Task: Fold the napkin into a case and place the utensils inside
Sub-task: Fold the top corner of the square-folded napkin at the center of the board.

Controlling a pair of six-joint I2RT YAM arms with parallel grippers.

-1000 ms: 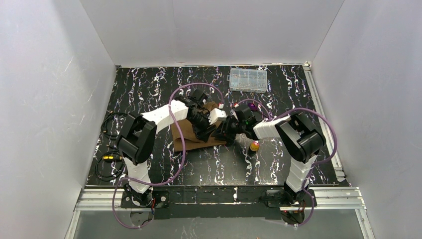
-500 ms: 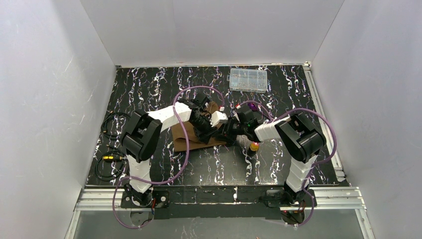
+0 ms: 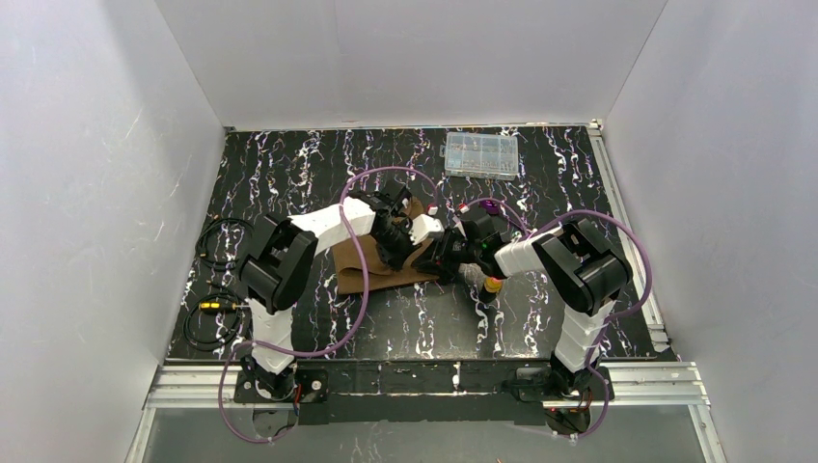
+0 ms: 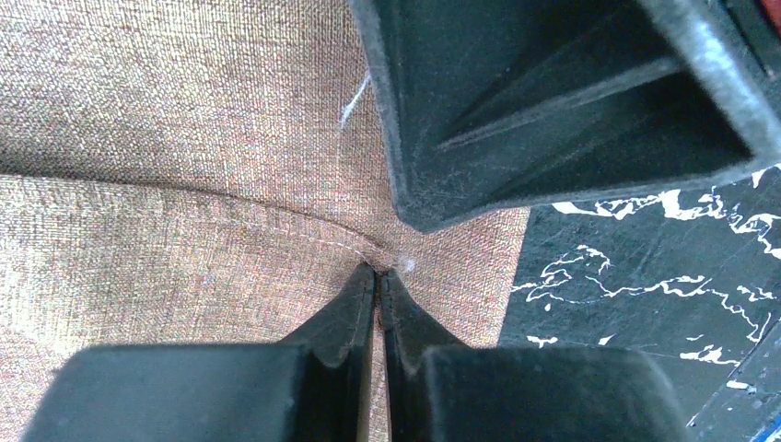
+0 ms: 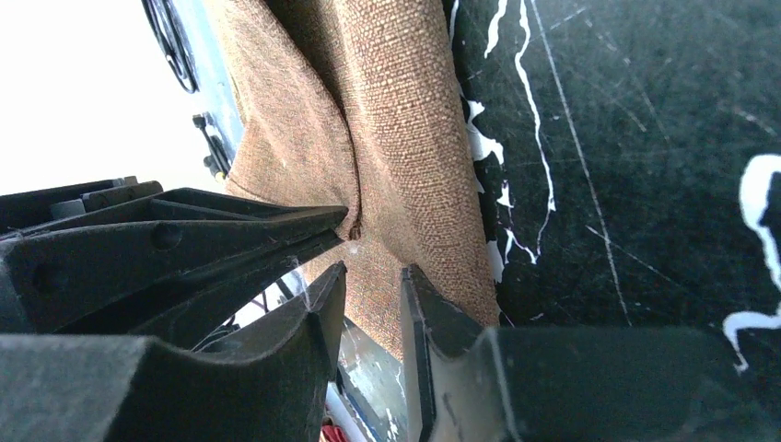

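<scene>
"Question from over here: what lies left of centre?"

"A brown, coarse-woven cloth napkin (image 3: 371,275), flat on the black, white-veined, marble-look table (image 3: 289,164). One layer laps over another, with a stitched hem along the overlap."

"And the left gripper (image 4: 378,276)?"

"Its black tapered fingertips are pressed tight together. They pinch a pucker of the weave near the napkin's right edge."

"The right gripper (image 5: 373,276)?"

"Close against the left one. Its matte wedge-shaped fingers stand a narrow way apart at that same edge, and I can't see them clamping anything."

"Utensils?"

"Both off the cloth, to its right. The slim purple-headed utensil (image 3: 492,205) lies farther back. The gold-orange-headed utensil (image 3: 493,285) is nearer, beside the right arm. A clear plastic compartment box (image 3: 480,154) sits towards the back wall."
</scene>
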